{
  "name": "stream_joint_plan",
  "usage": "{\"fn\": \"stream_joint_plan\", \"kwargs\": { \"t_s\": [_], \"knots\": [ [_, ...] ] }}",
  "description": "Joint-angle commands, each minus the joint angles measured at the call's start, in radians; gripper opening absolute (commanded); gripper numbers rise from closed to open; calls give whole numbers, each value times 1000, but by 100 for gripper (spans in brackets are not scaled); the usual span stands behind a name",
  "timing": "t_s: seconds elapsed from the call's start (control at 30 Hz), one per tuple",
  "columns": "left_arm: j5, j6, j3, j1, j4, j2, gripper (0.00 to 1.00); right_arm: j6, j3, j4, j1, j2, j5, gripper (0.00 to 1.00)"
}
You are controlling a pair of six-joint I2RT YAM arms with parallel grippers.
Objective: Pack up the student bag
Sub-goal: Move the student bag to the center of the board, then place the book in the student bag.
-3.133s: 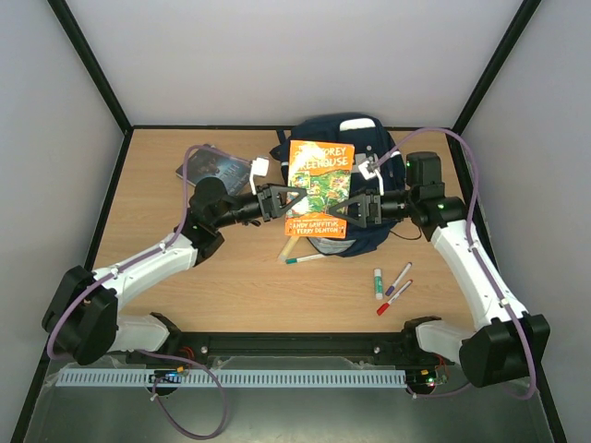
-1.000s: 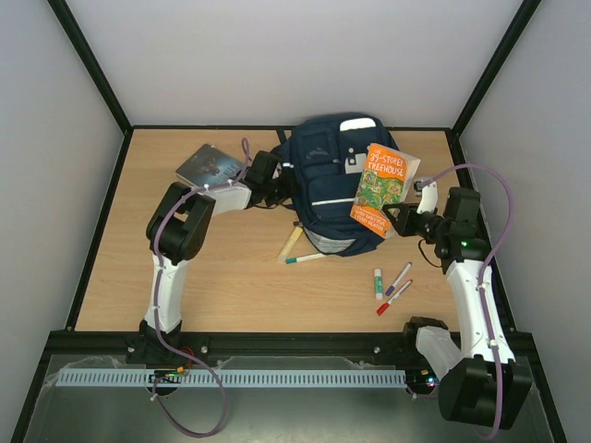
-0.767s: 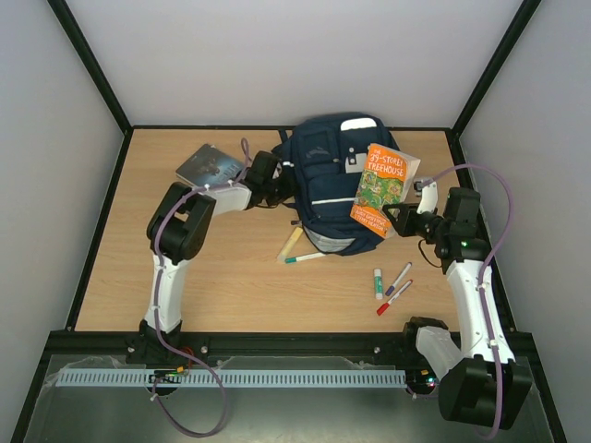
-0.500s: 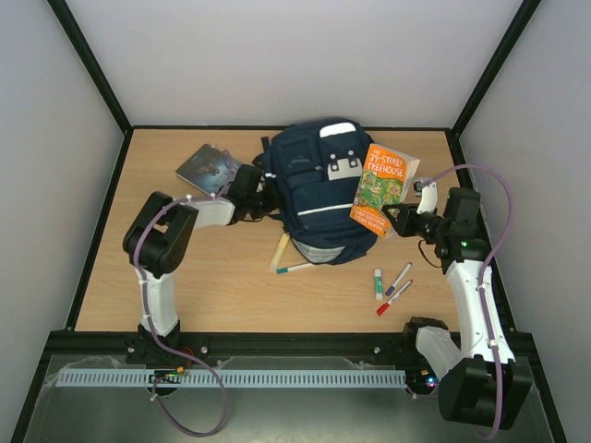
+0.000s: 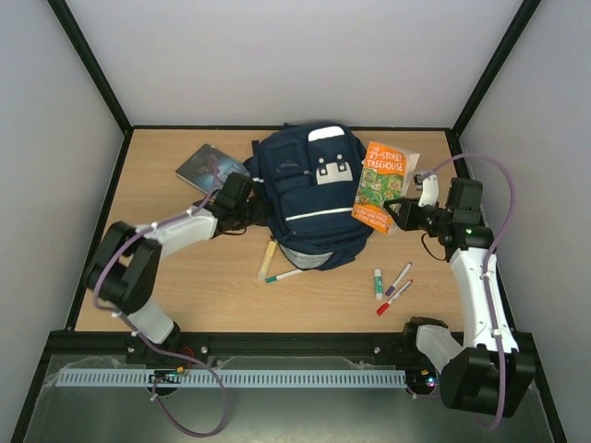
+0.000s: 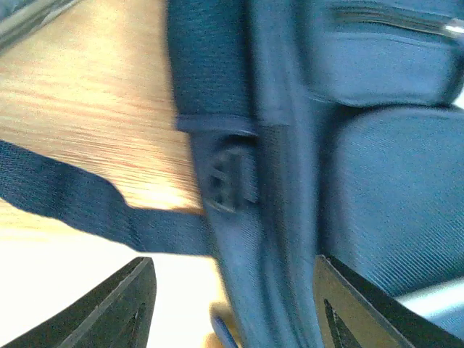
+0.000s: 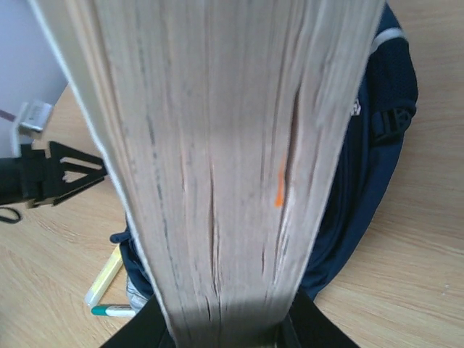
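The student bag (image 5: 305,194), navy blue with white stripes, lies on its back in the middle of the table. My left gripper (image 5: 251,210) is at the bag's left edge and stands open. In the left wrist view its fingers (image 6: 127,304) straddle the bag's side seam (image 6: 275,239) and a strap (image 6: 65,199). My right gripper (image 5: 404,210) is shut on an orange book (image 5: 383,183), held tilted just right of the bag. The right wrist view is filled by the book's page edge (image 7: 217,145), with the bag (image 7: 370,167) behind it.
A dark-covered book (image 5: 208,164) lies at the back left. A yellow highlighter (image 5: 268,259) and a teal-capped pen (image 5: 286,275) lie at the bag's near edge. A glue stick (image 5: 378,282), a purple marker (image 5: 399,277) and a red marker (image 5: 392,299) lie front right.
The bag has slid left and toward the near edge, dragged by the left gripper, which then opened. The highlighter and pen shifted with it. The right gripper still holds the book.
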State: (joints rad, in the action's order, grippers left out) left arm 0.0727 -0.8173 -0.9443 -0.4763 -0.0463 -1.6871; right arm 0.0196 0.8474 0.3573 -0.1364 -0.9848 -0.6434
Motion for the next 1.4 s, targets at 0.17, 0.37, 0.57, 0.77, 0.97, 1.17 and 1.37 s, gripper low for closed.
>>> {"fn": "stream_joint_plan", "kwargs": {
  "t_s": [0.17,0.37,0.57,0.77,0.97,1.17,1.37],
  "knots": [
    [-120,514,-202,-216,-346,166,57,-40,294,243,-3,-79,175,1],
    [-161,840,-285,-382,-392,112,57,-26,282,255,-3,-119,208,1],
    [-256,997,-336,-493,-417,-6,60,-32,285,246,-3,-121,222,1],
    [-296,1062,-335,-575,-391,-97,61,-37,259,243,-3,-111,229,1],
    [-449,1060,-340,-594,-360,-171,60,-37,245,243,-3,-100,225,1],
    [-542,1084,-323,-597,-276,-204,56,-35,236,238,-3,-101,220,1],
    [-637,1104,-300,-624,-149,-197,45,-30,243,245,-3,-100,222,1]
  ]
}}
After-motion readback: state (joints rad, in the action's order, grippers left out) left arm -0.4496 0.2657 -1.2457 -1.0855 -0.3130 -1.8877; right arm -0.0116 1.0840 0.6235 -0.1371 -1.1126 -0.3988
